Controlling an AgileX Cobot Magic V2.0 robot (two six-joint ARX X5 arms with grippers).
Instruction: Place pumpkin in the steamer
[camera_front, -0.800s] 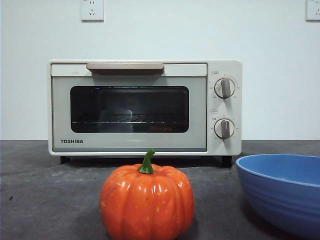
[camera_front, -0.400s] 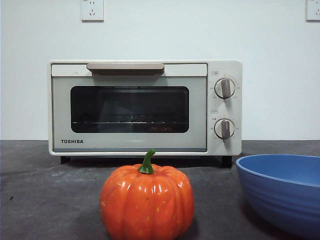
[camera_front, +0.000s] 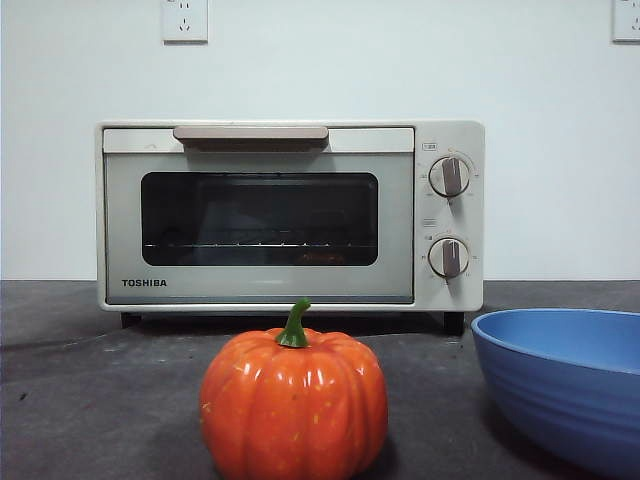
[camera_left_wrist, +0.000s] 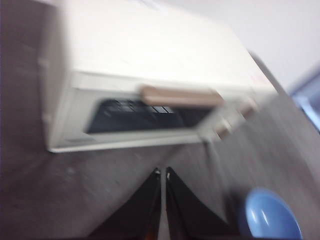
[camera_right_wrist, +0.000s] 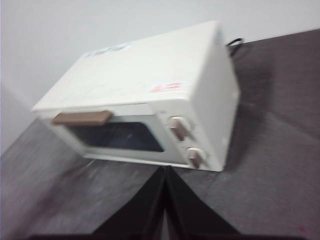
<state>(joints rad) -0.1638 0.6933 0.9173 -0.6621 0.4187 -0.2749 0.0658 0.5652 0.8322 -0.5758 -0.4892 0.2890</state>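
Pumpkin first: the small glossy orange ribbed toy pumpkin (camera_front: 293, 404) with its curved green stem sits on the dark grey table (camera_front: 90, 400), close to the low front camera and well in front of the steamer, nothing touching it. Behind it stands the steamer, a cream-white boxy Toshiba countertop oven (camera_front: 290, 215), door shut, dark glass window showing a wire rack inside, beige handle (camera_front: 250, 133) along the top edge of the door, two knobs (camera_front: 449, 176) stacked at the right of the door. A blue ribbed bowl (camera_front: 570, 385) sits off to the pumpkin's right, apart from it.

No arm shows from the front at all. Only the wrist cameras give them away, both blurred. The left gripper (camera_left_wrist: 163, 175) hangs above the table in front of the oven, its two black jaws pressed almost together with just a thin slit between, holding nothing. That view catches the oven's top, handle and the blue bowl, but no pumpkin. The right gripper (camera_right_wrist: 165, 172) is likewise closed to a point and empty, looking down at the oven's knob end, its top label and a dark cable behind it; neither pumpkin nor bowl appears there.
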